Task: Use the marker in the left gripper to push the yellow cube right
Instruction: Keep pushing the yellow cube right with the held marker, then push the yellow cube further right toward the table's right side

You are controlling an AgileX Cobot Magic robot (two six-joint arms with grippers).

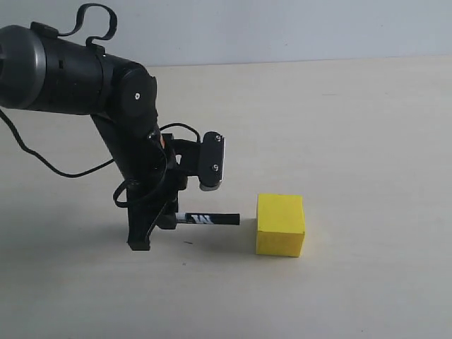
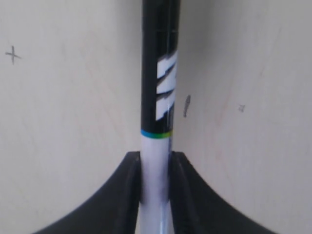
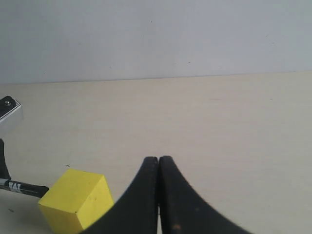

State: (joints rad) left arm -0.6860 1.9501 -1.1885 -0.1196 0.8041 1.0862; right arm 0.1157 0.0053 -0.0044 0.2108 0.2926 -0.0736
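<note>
Marker (image 1: 212,219) tip held just short of the yellow cube (image 1: 280,224)

The left gripper (image 1: 157,227) has its fingers (image 2: 131,185) clamped tight on the marker's white barrel. The marker lies level and points right, its black end near the cube's left face but not touching it. The cube sits on the tabletop (image 1: 353,127). The right gripper (image 3: 158,163) has its fingers pressed together and holds nothing. The cube looks rigid and light, so it should slide easily but may twist if pushed off-centre. Best to meet the middle of its left face, low down. The smooth barrel may slip back in the grip.

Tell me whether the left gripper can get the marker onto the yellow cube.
Probably yes: the marker, held level in the left gripper, points at the yellow cube across a bare gap of table.
</note>
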